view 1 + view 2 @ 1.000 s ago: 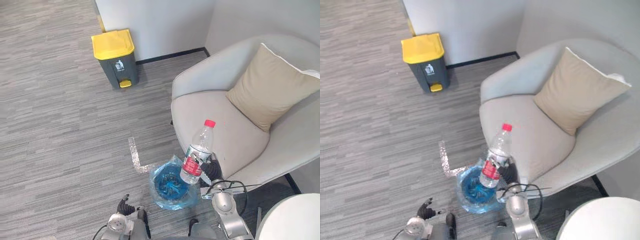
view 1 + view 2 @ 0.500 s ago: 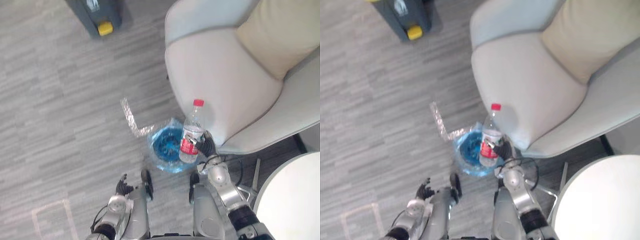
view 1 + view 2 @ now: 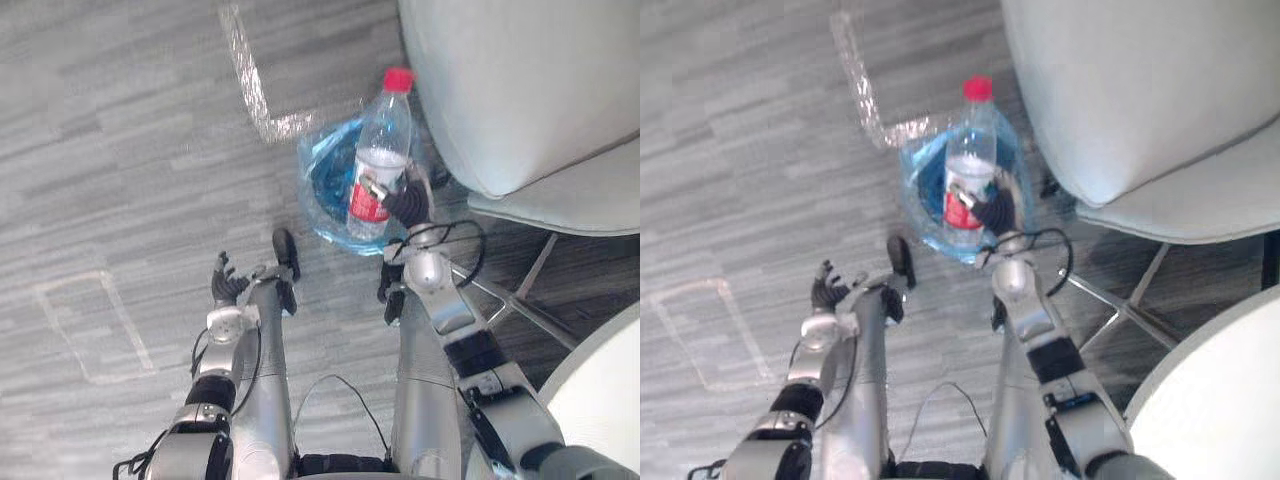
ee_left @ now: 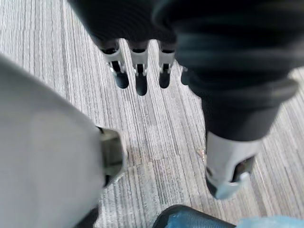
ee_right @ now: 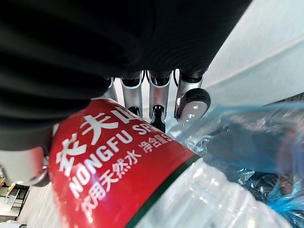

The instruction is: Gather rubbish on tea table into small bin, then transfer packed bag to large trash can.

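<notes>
My right hand is shut on a clear plastic bottle with a red cap and red label, holding it upright over the small bin lined with a blue bag. In the right wrist view the fingers curl round the bottle's label, with the blue bag just past them. My left hand hangs low over the carpet to the left of the bin, its fingers relaxed and holding nothing.
A pale grey armchair stands right beside the bin. A round white table edge shows at the lower right. Silver tape marks lie on the grey carpet left of the bin.
The camera has tilted further down, so the large yellow-lidded can has left the picture. The bottle stays in my right hand over the small bin.
</notes>
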